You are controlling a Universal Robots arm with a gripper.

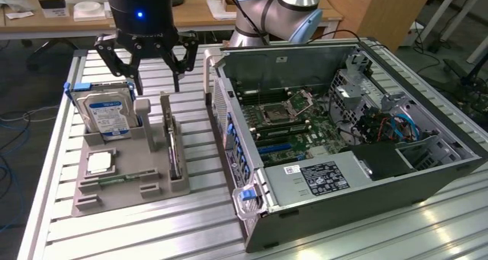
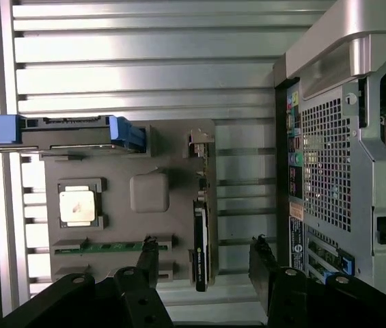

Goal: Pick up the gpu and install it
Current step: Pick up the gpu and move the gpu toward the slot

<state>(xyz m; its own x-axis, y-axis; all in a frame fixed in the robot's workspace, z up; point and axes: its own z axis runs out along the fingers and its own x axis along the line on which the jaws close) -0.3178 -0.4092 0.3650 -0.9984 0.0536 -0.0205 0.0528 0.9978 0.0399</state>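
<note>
Gripper hung released over gpu, edge-on along part tray's case-side edge; likely light, stiff, fragile, so pinch flat faces.

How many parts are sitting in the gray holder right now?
4: the hard drive standing at one end, the CPU lying flat beside it, the memory stick on edge past the CPU, and the gpu on edge nearest the computer case. Nothing seems hidden.

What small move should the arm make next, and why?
Probably lower straight down. The gripper hangs open above the grey holder, and in the wrist view the gpu stands edge-on in line between its two fingers, untouched. Descending should bring the fingers to either side of it.
</note>
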